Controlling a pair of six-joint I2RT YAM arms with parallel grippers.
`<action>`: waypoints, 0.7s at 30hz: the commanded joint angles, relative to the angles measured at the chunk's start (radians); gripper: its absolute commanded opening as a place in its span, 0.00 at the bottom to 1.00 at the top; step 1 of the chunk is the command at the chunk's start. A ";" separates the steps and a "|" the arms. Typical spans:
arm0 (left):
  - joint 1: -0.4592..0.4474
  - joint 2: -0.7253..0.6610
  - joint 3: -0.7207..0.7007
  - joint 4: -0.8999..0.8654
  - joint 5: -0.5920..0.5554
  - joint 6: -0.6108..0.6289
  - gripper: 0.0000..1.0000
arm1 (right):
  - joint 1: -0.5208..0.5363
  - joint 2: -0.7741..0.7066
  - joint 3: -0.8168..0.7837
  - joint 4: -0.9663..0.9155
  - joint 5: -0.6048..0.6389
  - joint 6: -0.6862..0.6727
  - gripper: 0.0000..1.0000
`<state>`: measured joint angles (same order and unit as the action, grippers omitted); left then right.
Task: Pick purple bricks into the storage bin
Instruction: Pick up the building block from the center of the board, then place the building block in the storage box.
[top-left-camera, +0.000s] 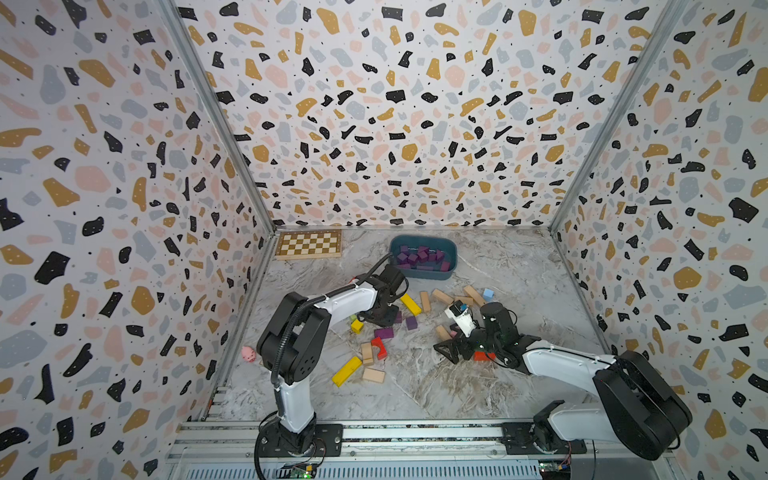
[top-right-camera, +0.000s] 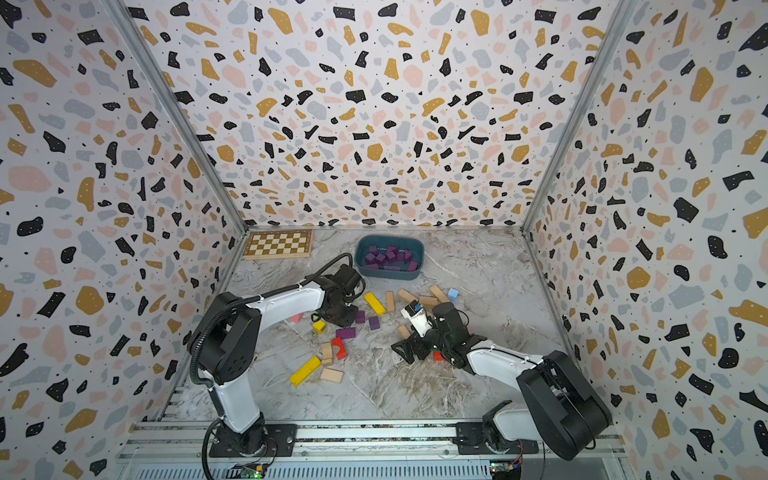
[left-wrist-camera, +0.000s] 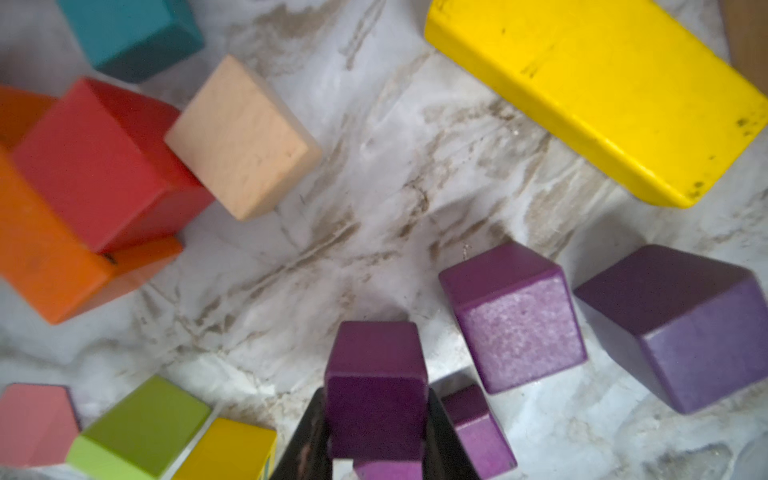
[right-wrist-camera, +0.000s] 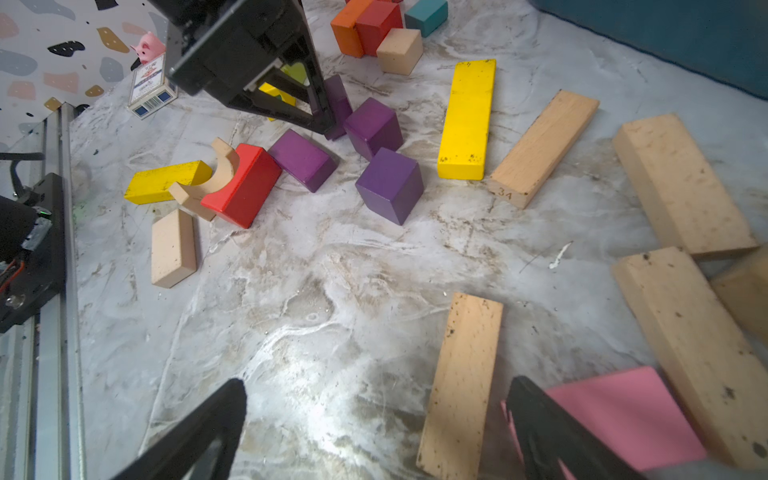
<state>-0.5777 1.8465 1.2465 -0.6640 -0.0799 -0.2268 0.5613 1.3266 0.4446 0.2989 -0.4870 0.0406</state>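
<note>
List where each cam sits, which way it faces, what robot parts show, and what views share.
Top views: high behind the robot, looking down and forward; left arm, right arm and storage bin show.
Left wrist: looking down at the table; left claw shut on a purple brick.
Right wrist: low, looking across the table toward the left claw; right claw open.
Shared: both wrist views show the left claw and yellow bar.

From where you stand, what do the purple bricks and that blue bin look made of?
The purple bricks: probably painted wood, matte, one face speckled with wear; the tan blocks nearby show bare grain. The storage bin: likely moulded plastic, smooth walls, rounded corners.
</note>
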 joint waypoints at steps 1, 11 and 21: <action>0.006 -0.053 0.086 -0.069 -0.029 0.012 0.07 | 0.006 0.000 0.032 -0.014 -0.015 -0.002 1.00; 0.006 0.001 0.378 -0.148 -0.058 0.103 0.06 | 0.007 -0.006 0.031 -0.014 0.014 0.005 1.00; 0.007 0.359 0.933 -0.258 0.007 0.144 0.02 | 0.004 -0.026 0.028 -0.031 0.032 -0.002 1.00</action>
<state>-0.5777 2.1292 2.0689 -0.8623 -0.0940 -0.1062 0.5632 1.3270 0.4461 0.2970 -0.4667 0.0410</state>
